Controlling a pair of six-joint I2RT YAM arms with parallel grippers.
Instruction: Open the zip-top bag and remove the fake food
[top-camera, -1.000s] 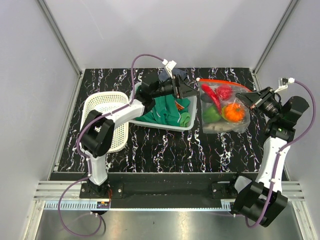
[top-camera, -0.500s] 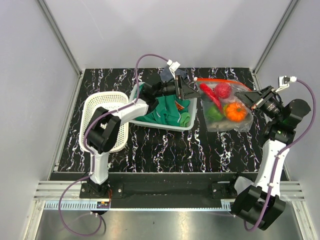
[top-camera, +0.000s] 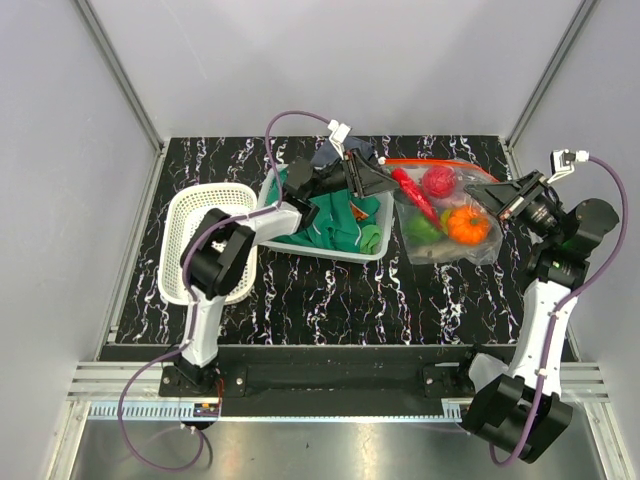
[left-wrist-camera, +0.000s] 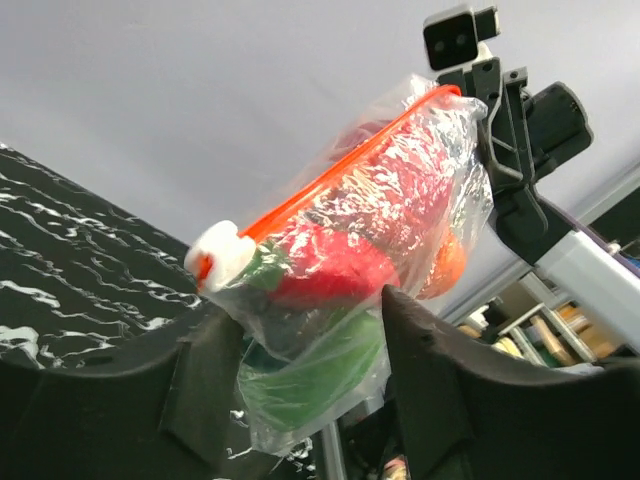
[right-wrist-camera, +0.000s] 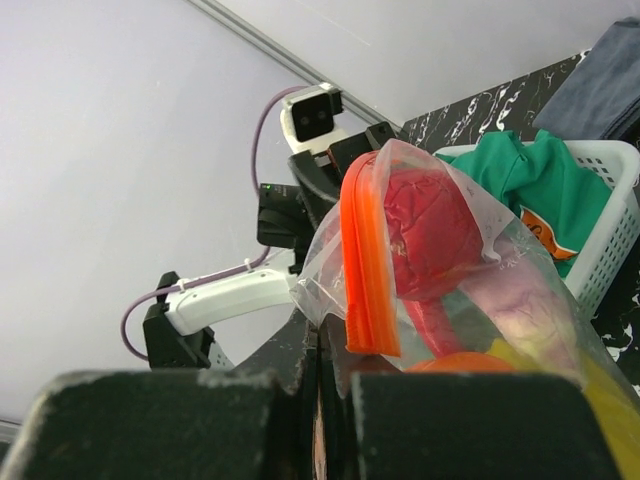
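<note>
Crinkly glossy clear plastic zip-top bag (top-camera: 478, 245); glossy marbled table (top-camera: 330, 290); matt green cloth garment (top-camera: 335, 225).

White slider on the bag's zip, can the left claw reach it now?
Probably yes. The white slider sits close by the left claw, whose open jaws straddle that end of the zip-top bag; nothing lies between. The right claw holds the other end.

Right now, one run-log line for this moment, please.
right pincer: shut on zip-top bag, at orange strip | left pincer: open, straddling slider end | bag: hanging between arms, zip looks closed | fake food: inside bag
</note>
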